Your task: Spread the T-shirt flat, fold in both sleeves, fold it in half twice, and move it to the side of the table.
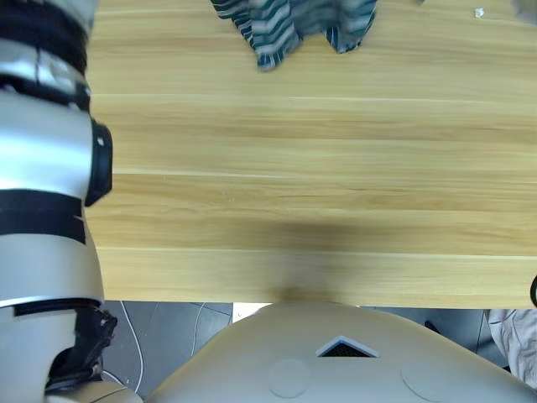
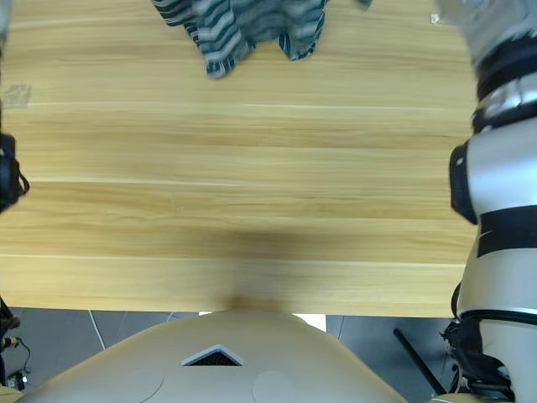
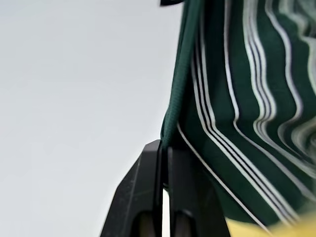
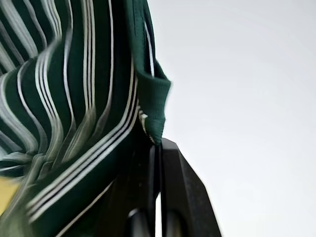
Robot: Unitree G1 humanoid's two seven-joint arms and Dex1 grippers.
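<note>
A green T-shirt with white stripes (image 1: pixel 289 25) hangs bunched above the far part of the wooden table (image 1: pixel 294 185), its lower folds near the far edge. In the left wrist view my left gripper (image 3: pixel 164 163) is shut on a green hem of the T-shirt (image 3: pixel 237 98). In the right wrist view my right gripper (image 4: pixel 157 158) is shut on another hemmed edge of the T-shirt (image 4: pixel 74 98). Both arms rise at the sides of the head views, the left arm (image 1: pixel 46 168) and the right arm (image 2: pixel 499 168).
A small white scrap (image 1: pixel 479 13) lies at the far right of the table. The table's front edge (image 1: pixel 294 302) runs close to me, with dark floor and cables below it.
</note>
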